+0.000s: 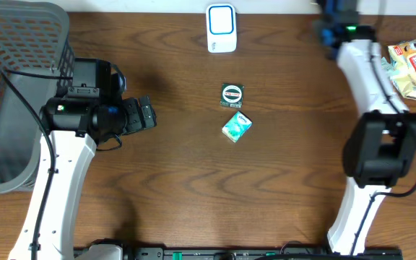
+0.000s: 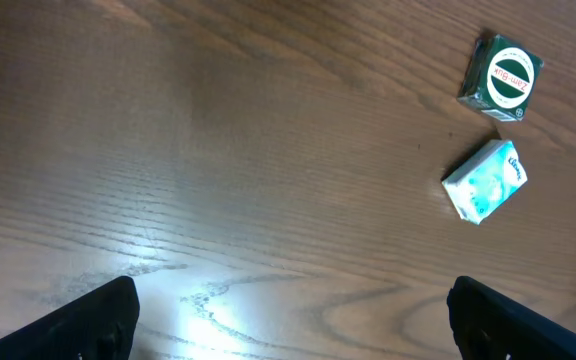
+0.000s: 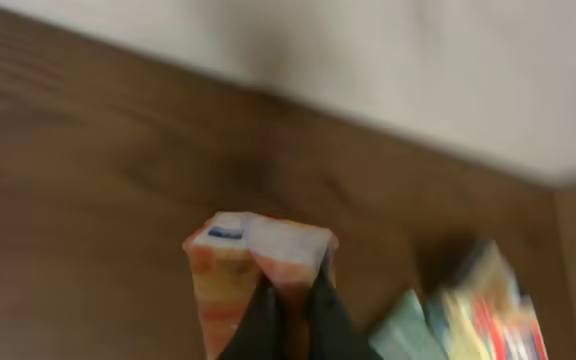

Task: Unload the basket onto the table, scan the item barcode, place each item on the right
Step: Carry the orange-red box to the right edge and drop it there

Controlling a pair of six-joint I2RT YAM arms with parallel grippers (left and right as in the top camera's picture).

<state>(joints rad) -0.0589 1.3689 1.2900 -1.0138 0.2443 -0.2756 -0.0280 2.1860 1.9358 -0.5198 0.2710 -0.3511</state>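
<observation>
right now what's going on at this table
The right fingers are shut on an orange and white packet beside more snack bags. The left fingers hang open over bare wood, short of a green box and a teal pack. The white scanner sits at the far edge.

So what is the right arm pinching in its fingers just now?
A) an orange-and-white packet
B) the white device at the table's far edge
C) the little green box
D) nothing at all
A: in the right wrist view, the fingers are shut on the edge of the orange-and-white packet, while the green box lies out on the table.
</observation>
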